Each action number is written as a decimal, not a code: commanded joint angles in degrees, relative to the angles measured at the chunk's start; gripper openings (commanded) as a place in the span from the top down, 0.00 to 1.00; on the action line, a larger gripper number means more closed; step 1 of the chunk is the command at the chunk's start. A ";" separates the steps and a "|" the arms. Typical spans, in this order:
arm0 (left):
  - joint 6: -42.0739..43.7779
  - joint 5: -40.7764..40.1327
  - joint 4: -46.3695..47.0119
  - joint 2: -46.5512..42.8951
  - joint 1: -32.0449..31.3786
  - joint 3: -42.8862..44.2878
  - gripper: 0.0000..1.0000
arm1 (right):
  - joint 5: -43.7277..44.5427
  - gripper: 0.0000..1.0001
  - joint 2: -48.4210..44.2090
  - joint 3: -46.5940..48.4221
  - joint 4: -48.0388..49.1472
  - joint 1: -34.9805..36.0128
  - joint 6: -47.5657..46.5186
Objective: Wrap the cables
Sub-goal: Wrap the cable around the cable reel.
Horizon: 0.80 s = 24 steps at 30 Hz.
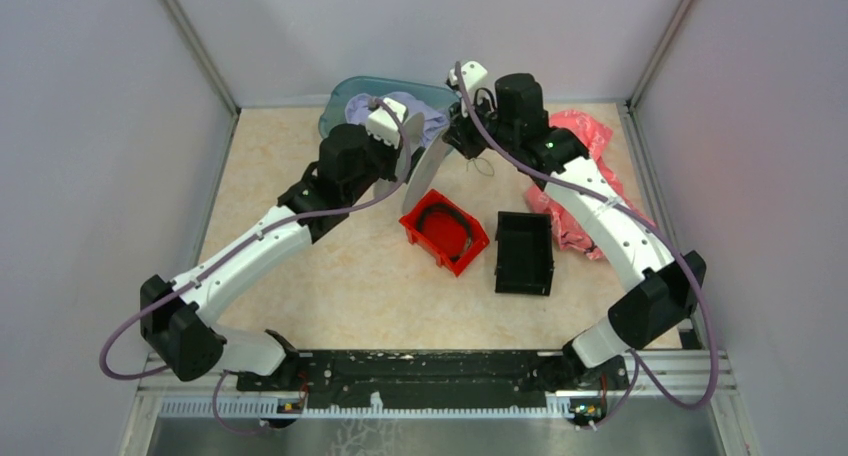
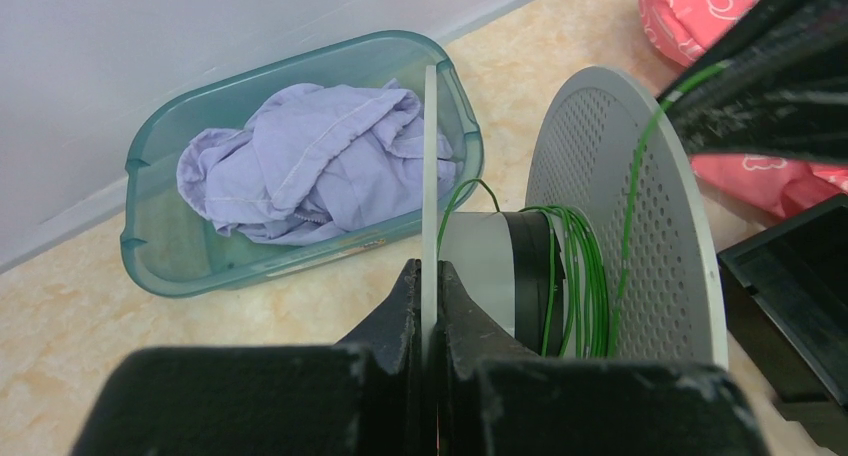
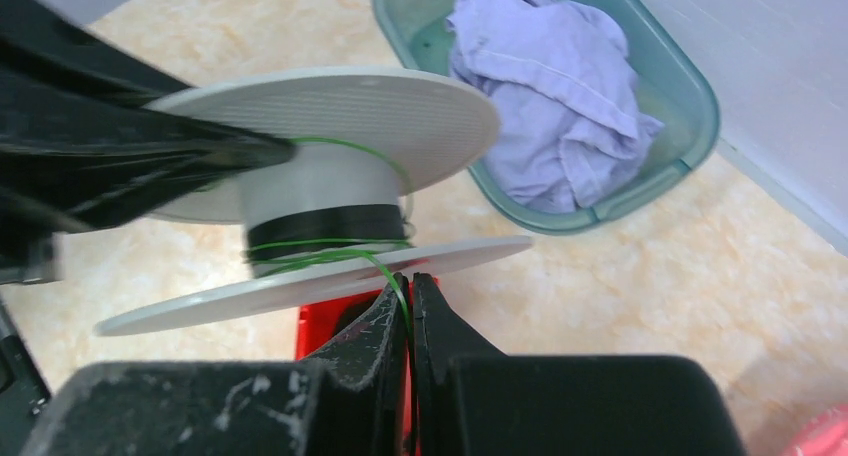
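- Winding is under way. The left gripper (image 2: 428,271) is clenched on one disc of the white spool (image 2: 670,256), holding it off the table near 12 o'clock.
- The right gripper (image 3: 410,281) pinches the green cable (image 3: 320,244), which lies in several turns round the spool's core.
- Next, I judge, the strand must be led round the core, lightly taut, between the discs.
- The beige marbled table (image 1: 330,296) carries a red bin (image 1: 443,231) at centre and a black bin (image 1: 523,253) at the red bin's 3 o'clock.
- A teal tub (image 2: 160,261) of lilac cloth (image 2: 300,166) sits at 12 and a pink bag (image 1: 590,141) at 2. Grey walls enclose it all.
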 commanded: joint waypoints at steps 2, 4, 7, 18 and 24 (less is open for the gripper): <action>0.67 3.98 3.02 -4.03 -0.20 0.08 1.00 | 3.71 0.94 0.67 2.08 3.24 -2.89 -0.09; 0.83 4.72 2.80 -4.37 -0.20 -0.03 1.00 | 3.09 0.93 0.92 1.22 3.60 -4.24 -0.16; 0.72 5.62 2.53 -4.91 -0.20 -0.01 1.00 | 2.40 0.92 0.81 -0.86 4.43 -5.35 -0.45; -0.75 7.42 1.27 -5.57 -0.12 1.18 1.00 | 0.05 0.87 2.21 -7.46 6.30 -7.12 -0.73; -2.02 7.16 0.60 -5.57 0.02 2.04 1.00 | -1.91 0.85 3.40 -11.15 7.76 -8.37 -0.43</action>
